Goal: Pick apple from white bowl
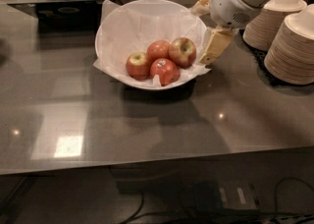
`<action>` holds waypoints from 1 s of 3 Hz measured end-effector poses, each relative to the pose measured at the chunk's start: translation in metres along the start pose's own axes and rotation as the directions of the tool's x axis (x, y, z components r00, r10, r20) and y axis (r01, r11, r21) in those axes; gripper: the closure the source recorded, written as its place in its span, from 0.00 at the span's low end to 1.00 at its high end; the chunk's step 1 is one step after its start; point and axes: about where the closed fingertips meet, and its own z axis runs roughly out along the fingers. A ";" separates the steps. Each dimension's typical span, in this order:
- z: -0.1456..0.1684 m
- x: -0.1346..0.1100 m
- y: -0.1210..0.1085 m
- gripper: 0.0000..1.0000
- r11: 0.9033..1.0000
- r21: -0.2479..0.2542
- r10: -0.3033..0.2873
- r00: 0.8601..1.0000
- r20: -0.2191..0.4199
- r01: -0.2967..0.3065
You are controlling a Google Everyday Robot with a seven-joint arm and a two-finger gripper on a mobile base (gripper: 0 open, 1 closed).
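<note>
The end effector [203, 35] is hanging at the right rim of the white bowl [114, 21], not yet over the fruit. It is looking released and is grasping nothing: one beige finger [215, 46] is pointing down outside the rim, and a second beige part near the upper rim is seeming to be the other finger, well apart from the first. I am judging that it is standing here because the apple [182, 51] is lying nearest to this side. The apple is resting inside the bowl, at the right of the group of four, and is touching the back apple [158, 49] and the sticker apple [165, 70]. It is showing red skin with a yellow-green patch around a dark stem dimple, and it is looking slightly the largest. The crinkled paper [147, 21] is lining the bowl, probably to keep the fruit from rolling. The bowl is sitting on the grey desk [147, 134], and stacks of paper plates [294, 46] are standing to the right.
</note>
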 end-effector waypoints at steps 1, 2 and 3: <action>0.002 -0.004 -0.010 0.22 1.000 -0.002 -0.005 1.000 0.008 0.005; 0.013 -0.005 -0.013 0.21 1.000 -0.002 -0.004 0.999 0.039 0.004; 0.025 -0.008 -0.019 0.21 1.000 0.005 0.002 0.998 0.069 -0.002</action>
